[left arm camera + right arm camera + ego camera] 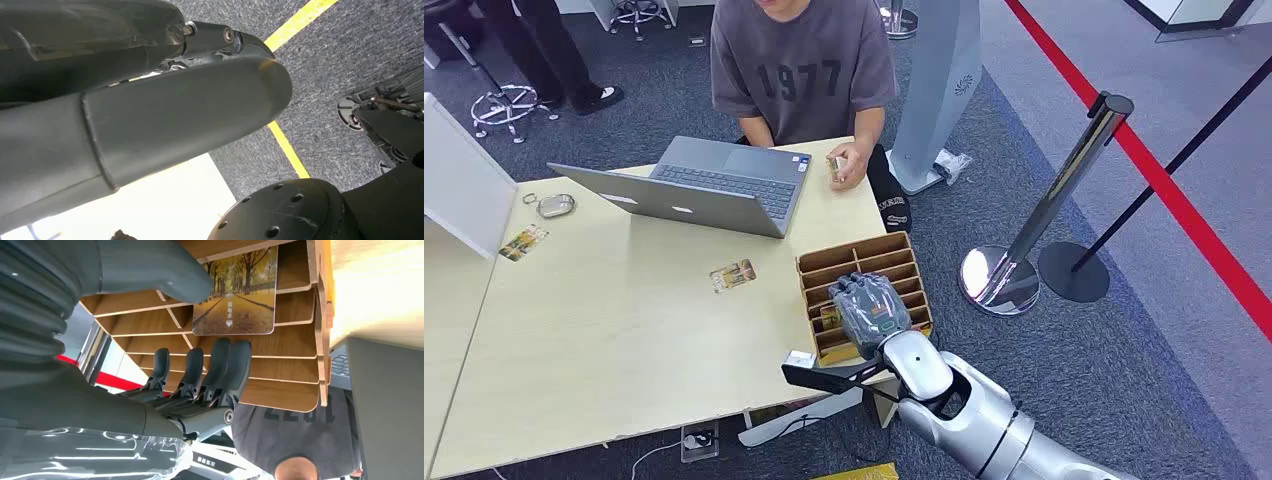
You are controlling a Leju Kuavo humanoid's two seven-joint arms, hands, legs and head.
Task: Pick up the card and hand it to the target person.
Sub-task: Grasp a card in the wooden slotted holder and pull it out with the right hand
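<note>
- Right hand: my silver right arm enters from the near right corner of the head view and holds this hand over the wooden card rack, palm down.
- Right hand state: in the right wrist view the dark fingers lie extended side by side against the rack's slats, and the thick thumb sits just beside the card. The hand grasps nothing; fingers and thumb remain apart.
- Card: printed with an autumn tree avenue, it stands in one of the rack's slots, between my thumb and my fingers. I cannot tell whether the thumb touches it.
- Card rack: it stands at the table's near right corner, with slotted compartments running across it.
- Left hand: the left wrist view shows its grey cover and thumb close to the lens, above grey carpet with a yellow line. I cannot tell whether this hand is released or clenched.
- Person: seated at the table's far edge in a grey shirt printed "1977", one hand resting on the table near the far right corner.
- Laptop: open, at the far edge in front of the person.
- Loose cards: one lies mid-table left of the rack; another lies near the left edge.
</note>
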